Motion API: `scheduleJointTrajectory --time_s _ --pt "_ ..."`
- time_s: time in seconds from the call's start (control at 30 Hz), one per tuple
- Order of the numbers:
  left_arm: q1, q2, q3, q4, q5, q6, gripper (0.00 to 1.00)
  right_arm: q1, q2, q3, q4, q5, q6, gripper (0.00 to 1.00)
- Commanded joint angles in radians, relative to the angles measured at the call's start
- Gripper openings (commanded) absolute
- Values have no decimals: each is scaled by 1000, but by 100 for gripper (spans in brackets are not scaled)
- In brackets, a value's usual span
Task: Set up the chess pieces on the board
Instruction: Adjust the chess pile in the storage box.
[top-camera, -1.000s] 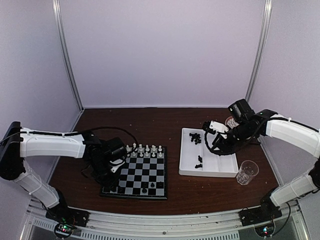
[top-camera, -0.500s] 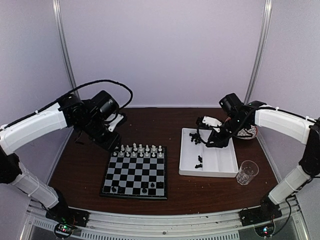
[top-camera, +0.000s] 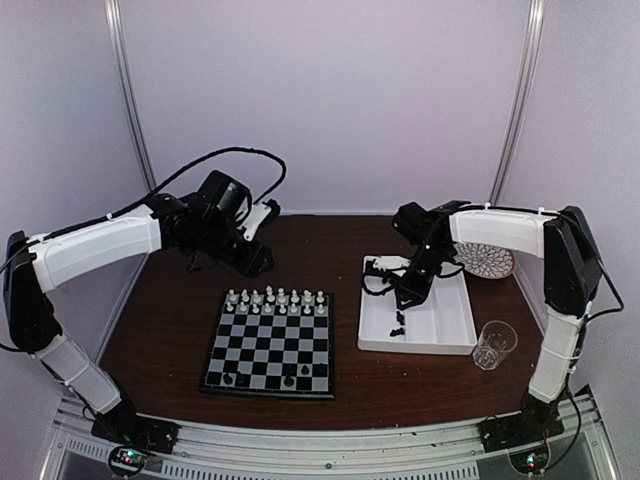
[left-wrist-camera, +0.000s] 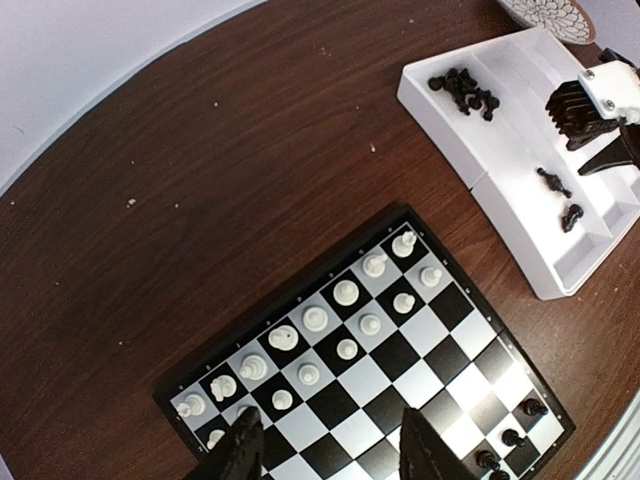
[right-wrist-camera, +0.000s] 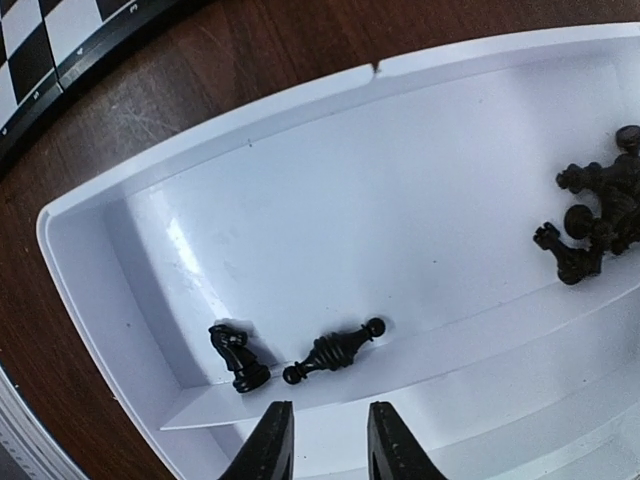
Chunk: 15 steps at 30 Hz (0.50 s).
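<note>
1. Chess pieces (right-wrist-camera: 335, 355) lie just ahead of the right end effector (right-wrist-camera: 330, 440). Its two fingers stand apart with nothing between them, so it is open and empty.
2. These two pieces are black: a knight (right-wrist-camera: 237, 357) and a slim piece (right-wrist-camera: 340, 351) lying on its side. They are close together, beside a low divider in the white tray (right-wrist-camera: 300, 200).
3. In the same tray, toward its far end, there is a heap of black pieces (right-wrist-camera: 592, 225).
4. In the top view, the right arm bends in from the right side and hangs low over the tray. The tray sits on the desk (top-camera: 330, 240), to the right of the board (top-camera: 270, 345) and apart from it.
5. The left end effector (left-wrist-camera: 330, 452) is also open, with its fingers spread and nothing held. It hangs in the air behind the far left corner of the board.
6. On the board, the white pieces (top-camera: 276, 299) stand in two rows along the far edge. A few black pieces (top-camera: 289, 380) stand near the front edge, and the squares between them are bare.
7. Farther out, a patterned plate (top-camera: 486, 261) lies behind the tray. A clear cup (top-camera: 494, 344) stands just beside the tray's near right corner.
</note>
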Motion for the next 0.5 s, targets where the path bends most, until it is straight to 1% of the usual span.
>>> scheduleJointTrajectory --time_s 0.0,0.13,0.27,0.47 --pt "9 -52 -81 99 26 40 47 44 48 31 -71 105 27 30" --pt "9 -59 -81 100 58 32 47 73 101 67 -98 168 45 32" --pt "9 -63 -79 96 85 23 47 105 153 93 -115 226 64 32" --pt "9 -76 -81 96 94 19 47 133 190 120 -137 270 97 32"
